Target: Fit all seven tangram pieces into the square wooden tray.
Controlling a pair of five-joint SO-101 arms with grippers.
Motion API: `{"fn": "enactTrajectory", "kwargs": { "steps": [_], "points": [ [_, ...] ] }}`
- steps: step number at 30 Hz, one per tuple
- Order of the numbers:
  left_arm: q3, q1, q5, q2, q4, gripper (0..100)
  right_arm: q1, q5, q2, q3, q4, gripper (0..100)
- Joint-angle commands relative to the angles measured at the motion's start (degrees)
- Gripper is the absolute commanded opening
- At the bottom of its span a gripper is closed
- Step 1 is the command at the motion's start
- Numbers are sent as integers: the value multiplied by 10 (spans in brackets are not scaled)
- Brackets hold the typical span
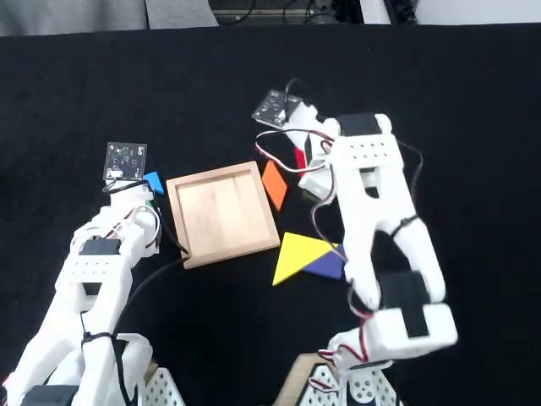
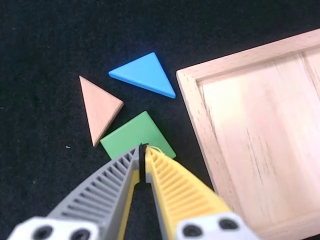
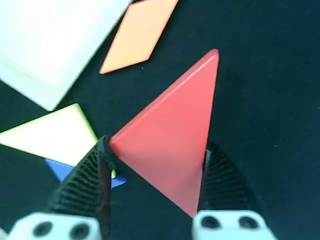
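The square wooden tray (image 1: 224, 211) lies mid-table with nothing in it. My left gripper (image 2: 142, 150) is shut, its tips over the near edge of a green square (image 2: 137, 136). Beside the square lie a tan triangle (image 2: 100, 107) and a blue triangle (image 2: 145, 75), all just outside the tray's (image 2: 250, 130) left side. My right gripper (image 3: 155, 147) holds a red triangle (image 3: 172, 135), one finger at a corner and one against an edge. In the high view the red triangle (image 1: 299, 157) is right of the orange parallelogram (image 1: 274, 184).
A yellow triangle (image 1: 297, 255) partly overlaps a purple-blue triangle (image 1: 330, 266) in front of the tray's right corner. The orange parallelogram (image 3: 140, 32) lies close to the tray's right side. The black cloth behind the tray is bare.
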Motion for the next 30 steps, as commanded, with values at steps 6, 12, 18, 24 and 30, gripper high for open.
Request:
{"fn": "enactTrajectory", "kwargs": {
  "steps": [6,12,18,24,30],
  "points": [
    [-17,-64,3,-7,-11,30,-57,-181,-80,-26,41,78],
    [-27,-114,52,-7,-11,30,-92,-307,-78,-22,40,78],
    [-28,-131,63,-7,-11,30,-150,-340,-76,-22,35,78],
    [-29,-131,63,-7,-11,30,-210,-355,-44,-8,-29,78],
    [-34,-146,64,-7,-11,30,-243,-368,22,-11,-54,78]
  ]
}}
